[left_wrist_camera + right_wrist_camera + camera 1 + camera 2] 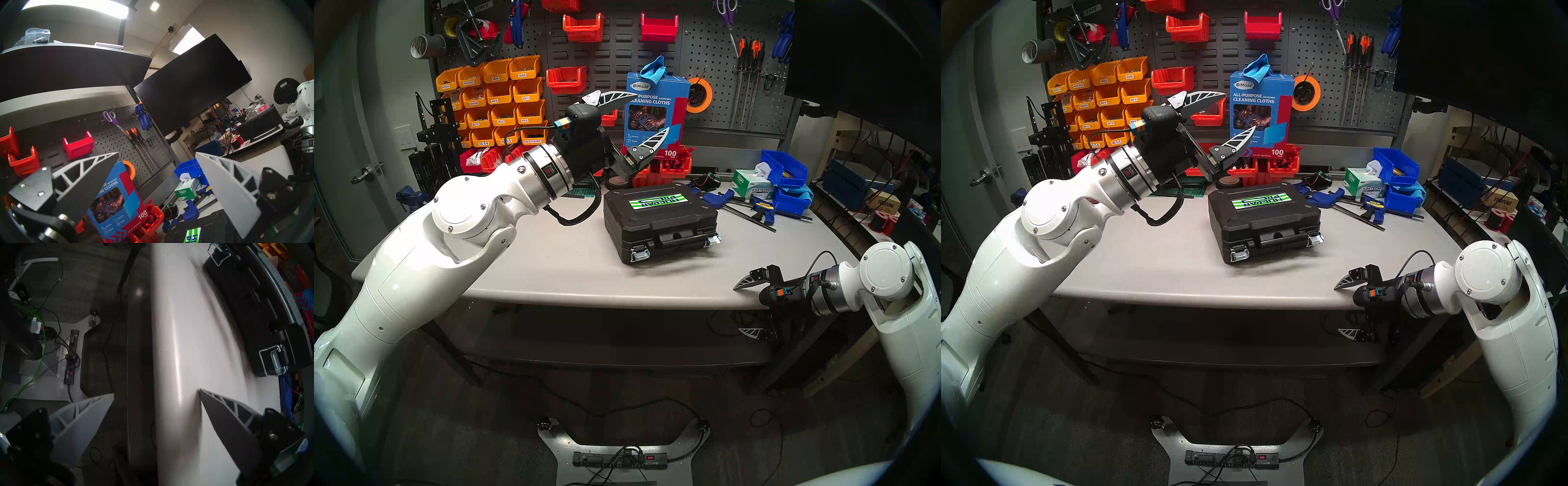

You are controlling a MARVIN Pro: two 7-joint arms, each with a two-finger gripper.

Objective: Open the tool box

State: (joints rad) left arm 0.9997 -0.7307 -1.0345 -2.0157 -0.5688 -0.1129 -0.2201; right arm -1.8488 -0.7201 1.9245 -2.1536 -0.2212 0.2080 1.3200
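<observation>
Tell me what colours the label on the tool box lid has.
The label on the tool box has green, white and blue stripes, clearest in the head views.

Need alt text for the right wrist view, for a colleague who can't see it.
The right tool, open and empty, straddles the grey table's front edge. Beyond it lies the closed black tool box, its silver latches toward the camera.

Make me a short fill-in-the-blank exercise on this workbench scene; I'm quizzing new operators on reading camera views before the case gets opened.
1. The lid of the tool box is ____.
2. The left gripper hangs in the air with its fingers spread ____.
3. The right gripper straddles the front edge of the ____.
4. On its front, the tool box has ____ silver latches.

Missing words: closed; open; table; two
</observation>
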